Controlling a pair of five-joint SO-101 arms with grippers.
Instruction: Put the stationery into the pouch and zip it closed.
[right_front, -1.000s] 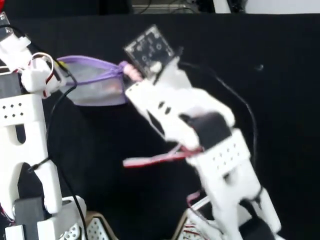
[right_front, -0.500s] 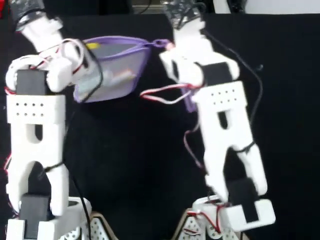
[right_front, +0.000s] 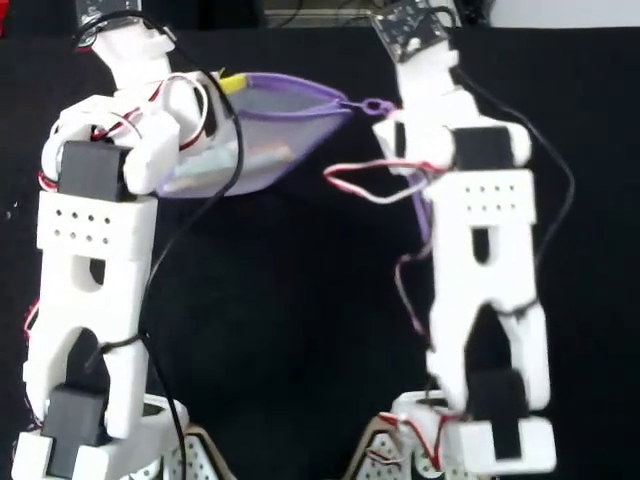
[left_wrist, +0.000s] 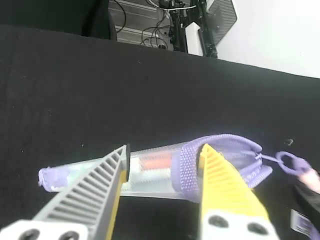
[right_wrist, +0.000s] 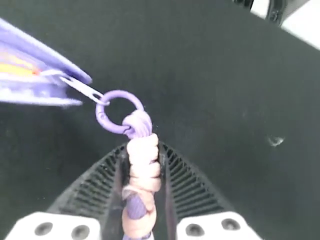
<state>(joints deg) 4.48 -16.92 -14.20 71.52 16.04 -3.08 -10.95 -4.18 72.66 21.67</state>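
A translucent purple pouch (right_front: 270, 135) hangs in the air between the two arms, over the far side of the table. Stationery (right_front: 250, 157) shows through its wall, among it a reddish item (left_wrist: 155, 162). My left gripper (right_front: 222, 88) is part open at the pouch's left end; the pouch (left_wrist: 150, 170) lies across its grey and yellow fingers, the left gripper (left_wrist: 165, 152) around the purple webbing. My right gripper (right_front: 388, 112) is shut on the pink and purple zipper cord (right_wrist: 141, 167), its ring (right_wrist: 117, 111) linked to the pouch's zipper tab (right_wrist: 80, 87). The cord passes between the fingers of the right gripper (right_wrist: 141, 150).
A black cloth (right_front: 300, 330) covers the table. A loose red and white cable loop (right_front: 375, 185) hangs off the right arm. Both arm bases stand at the near edge. Stands and cables (left_wrist: 175, 20) lie beyond the table's far edge.
Both arms have swung right and toward the far edge, carrying the pouch with them. The right arm has straightened up, its cord still pulled away from the pouch.
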